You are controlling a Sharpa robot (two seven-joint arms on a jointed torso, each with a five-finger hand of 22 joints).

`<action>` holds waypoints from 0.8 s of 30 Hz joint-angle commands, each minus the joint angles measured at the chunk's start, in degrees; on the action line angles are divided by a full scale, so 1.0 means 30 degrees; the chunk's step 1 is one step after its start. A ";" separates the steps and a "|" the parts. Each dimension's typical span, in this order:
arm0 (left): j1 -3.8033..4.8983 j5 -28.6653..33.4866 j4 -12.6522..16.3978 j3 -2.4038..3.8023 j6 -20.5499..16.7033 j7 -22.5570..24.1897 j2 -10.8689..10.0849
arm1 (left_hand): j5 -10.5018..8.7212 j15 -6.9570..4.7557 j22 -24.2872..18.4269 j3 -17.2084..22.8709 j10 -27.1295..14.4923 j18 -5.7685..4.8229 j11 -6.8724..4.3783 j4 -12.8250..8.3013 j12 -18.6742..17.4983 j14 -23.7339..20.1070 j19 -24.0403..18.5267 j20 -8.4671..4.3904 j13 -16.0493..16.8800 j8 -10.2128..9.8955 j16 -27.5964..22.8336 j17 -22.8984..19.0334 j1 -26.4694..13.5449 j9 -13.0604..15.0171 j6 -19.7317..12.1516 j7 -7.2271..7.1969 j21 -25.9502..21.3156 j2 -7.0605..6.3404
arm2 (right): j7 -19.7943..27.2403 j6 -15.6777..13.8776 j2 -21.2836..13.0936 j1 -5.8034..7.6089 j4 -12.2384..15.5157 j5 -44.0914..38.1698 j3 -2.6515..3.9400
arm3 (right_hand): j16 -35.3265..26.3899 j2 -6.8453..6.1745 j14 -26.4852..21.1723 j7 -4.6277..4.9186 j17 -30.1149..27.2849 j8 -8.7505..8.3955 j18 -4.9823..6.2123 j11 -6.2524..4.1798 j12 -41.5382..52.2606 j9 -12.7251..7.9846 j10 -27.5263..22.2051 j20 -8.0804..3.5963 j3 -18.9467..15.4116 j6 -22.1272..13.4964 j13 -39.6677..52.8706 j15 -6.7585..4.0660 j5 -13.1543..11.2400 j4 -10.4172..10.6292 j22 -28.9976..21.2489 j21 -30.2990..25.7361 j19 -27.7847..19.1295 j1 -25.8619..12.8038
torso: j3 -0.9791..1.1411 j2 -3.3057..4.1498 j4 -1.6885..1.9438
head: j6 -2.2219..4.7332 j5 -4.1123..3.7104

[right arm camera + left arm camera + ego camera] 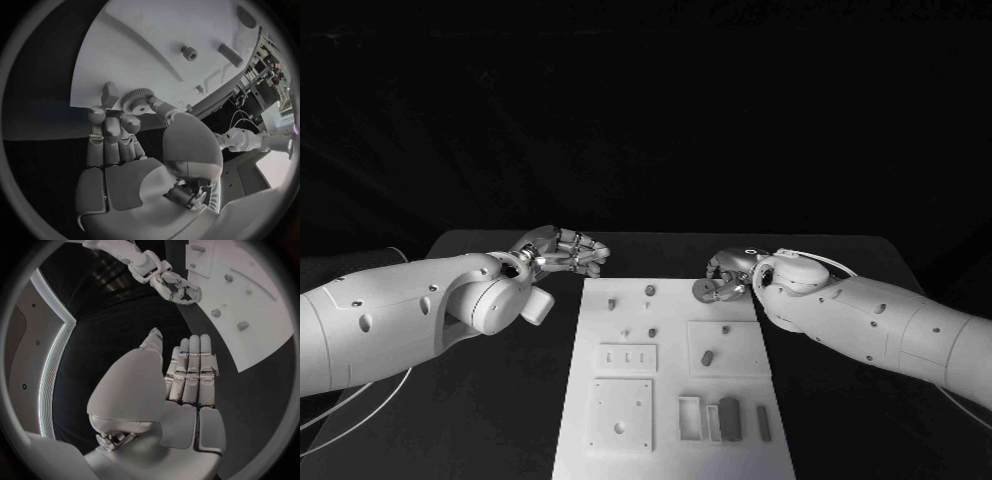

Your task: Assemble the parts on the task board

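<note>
White board (672,385) lies mid-table with small parts on it. Head view: right hand (727,275) reaches around a gear (714,290) at the board's far right edge; left hand (564,250) hovers off its far left corner. Left wrist view: left fingers (190,367) straight, holding nothing. Right wrist view: gear (136,99) between thumb and fingers, not yet gripped.

Black table (473,400) under everything, w/ dark backdrop beyond far edge.
</note>
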 commanded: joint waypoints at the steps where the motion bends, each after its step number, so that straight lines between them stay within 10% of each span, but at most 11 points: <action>1: 0.0023 -0.0052 0.0054 0.0015 0.0223 0.0078 0.0029 | 0.0066 0.0040 0.0031 0.0088 0.0137 0.0298 0.0040 0.0002 -0.0068 0.0135 0.0064 -0.0084 0.0033 -0.0094 -0.0102 0.0017 -0.0090 0.0024 -0.0020 0.0057 -0.0108 -0.0024 | 0.0305 0.0532 0.0045 -0.0016 -0.0067 0.0016 -0.0011 | 0.0069 0.0118 -0.0006 0.0038 0.0016 0.0068 0.0862 -0.0121 0.0064 0.0017 -0.0035 -0.0172 -0.0024 0.0127 0.0014 -0.0080 0.0049 -0.0041 0.0326 0.0054 0.0018 -0.0003 | -0.0009 0.0001 0.0009 | -0.0019 -0.0003; 24: 0.0025 -0.0067 0.0073 0.0019 0.0278 0.0032 0.0009 | 0.0065 0.0046 0.0032 0.0078 0.0127 0.0289 0.0049 0.0016 -0.0086 0.0129 0.0056 -0.0075 0.0032 -0.0101 -0.0118 0.0026 -0.0129 0.0026 -0.0021 0.0062 -0.0117 -0.0029 | 0.0112 0.0082 0.0169 -0.0013 0.0065 -0.0372 -0.0024 | 0.0069 0.0118 -0.0006 0.0038 0.0016 0.0068 0.0862 -0.0121 0.0064 0.0017 -0.0035 -0.0172 -0.0024 0.0127 0.0014 -0.0080 0.0049 -0.0041 0.0326 0.0054 0.0018 -0.0003 | 0.0009 -0.0007 -0.0004 | -0.0087 0.0051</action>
